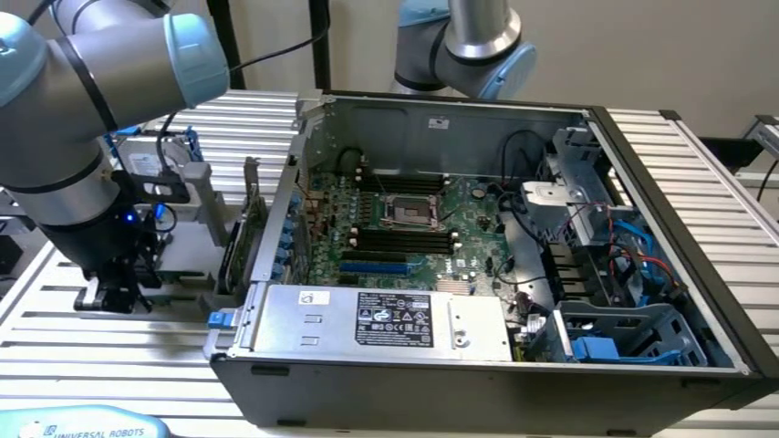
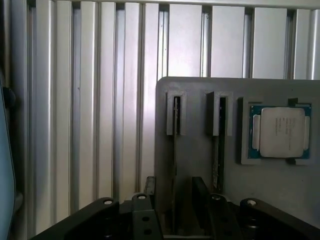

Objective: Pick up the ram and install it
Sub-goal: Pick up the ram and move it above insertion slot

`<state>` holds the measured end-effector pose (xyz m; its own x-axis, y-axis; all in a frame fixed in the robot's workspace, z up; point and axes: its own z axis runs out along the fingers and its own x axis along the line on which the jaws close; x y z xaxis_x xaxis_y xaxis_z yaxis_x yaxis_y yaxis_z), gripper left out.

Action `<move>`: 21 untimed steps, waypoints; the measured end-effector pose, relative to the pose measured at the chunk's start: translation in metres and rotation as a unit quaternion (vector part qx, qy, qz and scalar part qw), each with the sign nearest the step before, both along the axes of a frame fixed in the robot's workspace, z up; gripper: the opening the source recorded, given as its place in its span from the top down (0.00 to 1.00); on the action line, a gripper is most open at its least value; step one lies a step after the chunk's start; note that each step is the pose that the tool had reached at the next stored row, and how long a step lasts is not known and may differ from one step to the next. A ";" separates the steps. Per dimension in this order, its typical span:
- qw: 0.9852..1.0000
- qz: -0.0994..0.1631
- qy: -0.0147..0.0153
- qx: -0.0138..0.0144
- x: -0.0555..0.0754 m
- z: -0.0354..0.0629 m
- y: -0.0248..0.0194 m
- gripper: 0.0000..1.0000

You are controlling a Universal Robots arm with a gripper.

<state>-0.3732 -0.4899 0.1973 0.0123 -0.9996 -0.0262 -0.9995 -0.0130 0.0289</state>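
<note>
Wrist view: ram (image 2: 176,117) is sitting on edge in a slot of gray holder (image 2: 195,165), thin edge facing the camera. Its long axis is running flat along the slot, parallel to second stick (image 2: 219,120) and table ribs (image 2: 90,100). Gripper (image 2: 175,200) fingers are standing spread, straddling it, clamping nothing. Processor chip (image 2: 280,132) is lying beside. Exterior view: arm (image 1: 61,182) is reaching down at the exterior view's left of computer case (image 1: 487,383).

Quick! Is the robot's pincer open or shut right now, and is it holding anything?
Pincer: open, holding nothing, straddling a memory stick standing in the grey holder.
</note>
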 end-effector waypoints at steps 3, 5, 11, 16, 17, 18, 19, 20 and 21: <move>1.000 0.000 0.001 0.002 0.000 -0.0002 -0.0002 0.58; 1.000 0.000 0.002 0.002 0.000 -0.0002 -0.0004 0.58; 1.000 0.000 0.004 0.002 0.000 -0.0007 -0.0011 0.66; 1.000 0.000 0.004 0.002 0.000 -0.0017 -0.0015 0.73; 1.000 0.000 0.004 0.002 0.000 -0.0019 -0.0015 0.73; 1.000 0.000 0.004 0.002 0.000 -0.0020 -0.0015 0.73; 1.000 0.000 0.004 0.002 0.000 -0.0021 -0.0015 0.73; 1.000 0.000 0.004 0.002 0.000 -0.0021 -0.0015 0.73; 1.000 0.000 0.004 0.002 0.000 -0.0021 -0.0015 0.73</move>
<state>-0.3731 -0.4914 0.1953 0.0126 -0.9994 -0.0311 -0.9992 -0.0137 0.0377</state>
